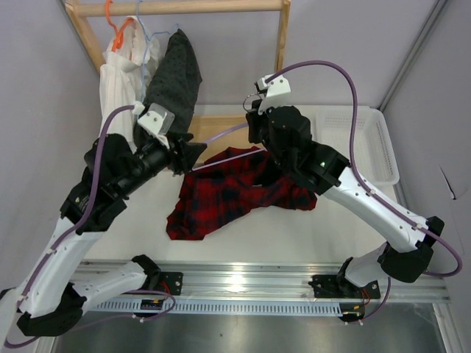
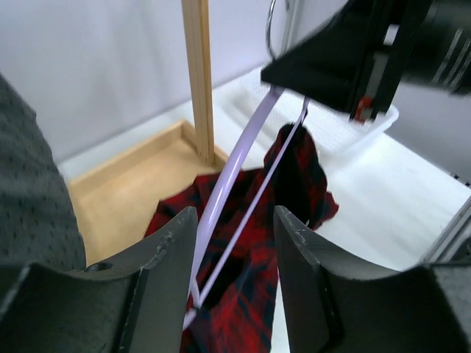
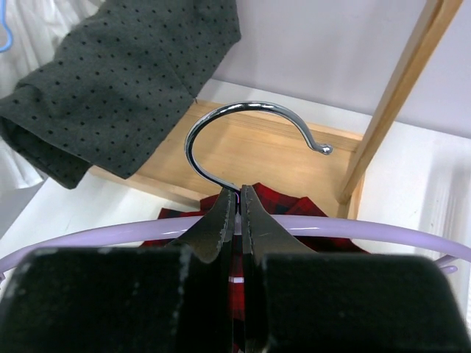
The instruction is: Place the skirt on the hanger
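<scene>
The red-and-black checked skirt lies crumpled on the white table, part of it draped up under the hanger. My right gripper is shut on the lilac hanger at the base of its metal hook and holds it above the skirt. In the right wrist view the lilac bar runs across behind the gripper. My left gripper is open. The hanger's end corner sits between its fingers, nearer the left one, over the skirt.
A wooden rack stands at the back with a white garment on an orange hanger and the dark dotted garment. Its post and wooden base are just beyond the hook. A white basket sits at right.
</scene>
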